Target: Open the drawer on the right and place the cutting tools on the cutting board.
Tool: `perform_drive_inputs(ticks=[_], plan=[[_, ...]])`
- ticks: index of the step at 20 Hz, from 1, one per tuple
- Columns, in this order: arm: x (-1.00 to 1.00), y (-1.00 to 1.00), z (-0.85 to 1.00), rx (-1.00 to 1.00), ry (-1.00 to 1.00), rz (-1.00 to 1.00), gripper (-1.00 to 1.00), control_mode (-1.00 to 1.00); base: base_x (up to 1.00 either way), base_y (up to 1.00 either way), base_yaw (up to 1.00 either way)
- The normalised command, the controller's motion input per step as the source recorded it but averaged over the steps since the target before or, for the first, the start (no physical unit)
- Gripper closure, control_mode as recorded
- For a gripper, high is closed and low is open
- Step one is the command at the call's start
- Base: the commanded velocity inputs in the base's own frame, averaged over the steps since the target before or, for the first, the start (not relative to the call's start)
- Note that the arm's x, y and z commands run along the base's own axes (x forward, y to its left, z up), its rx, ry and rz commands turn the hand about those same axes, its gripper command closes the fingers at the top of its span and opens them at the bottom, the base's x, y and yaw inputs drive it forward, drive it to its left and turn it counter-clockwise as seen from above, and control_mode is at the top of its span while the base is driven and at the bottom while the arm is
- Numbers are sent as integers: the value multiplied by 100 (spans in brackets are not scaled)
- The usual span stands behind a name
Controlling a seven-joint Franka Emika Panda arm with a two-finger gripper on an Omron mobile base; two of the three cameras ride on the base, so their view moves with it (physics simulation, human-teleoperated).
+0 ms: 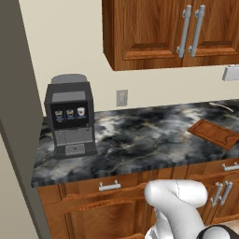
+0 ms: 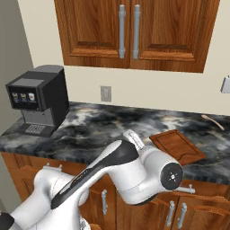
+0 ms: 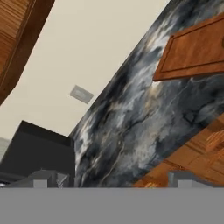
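The drawer (image 1: 210, 169) on the right sits shut under the counter, its silver handle (image 1: 231, 166) facing out; in the right base view the same drawer (image 2: 204, 191) shows just past my arm's wrist. The cutting tools are hidden. The reddish-brown cutting board (image 1: 214, 133) (image 2: 177, 146) (image 3: 194, 50) lies flat on the dark marble counter, at its right side. My gripper (image 3: 113, 180) is open, its fingertips (image 3: 41, 179) spread wide with nothing between them. It looks along the counter's front edge, tilted, in front of the cabinets.
A black coffee machine (image 1: 70, 116) (image 2: 38, 101) stands at the counter's left. Upper cabinets (image 1: 172, 32) hang above. A wall outlet (image 1: 122, 97) sits behind the counter. A pale utensil (image 2: 213, 121) lies at the back right. Another shut drawer (image 1: 109, 186) is on the left.
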Motion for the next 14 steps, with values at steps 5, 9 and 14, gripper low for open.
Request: perform_drive_inputs(ticks=[5, 9, 14], plan=[[-20, -37, -45, 2, -6, -9, -100, -100, 0, 0, 0], [-1, -22, -44, 3, -1, -2, -100, -100, 0, 0, 0], [0, -7, -48, 4, 0, 0, -100, -100, 0, 0, 0]])
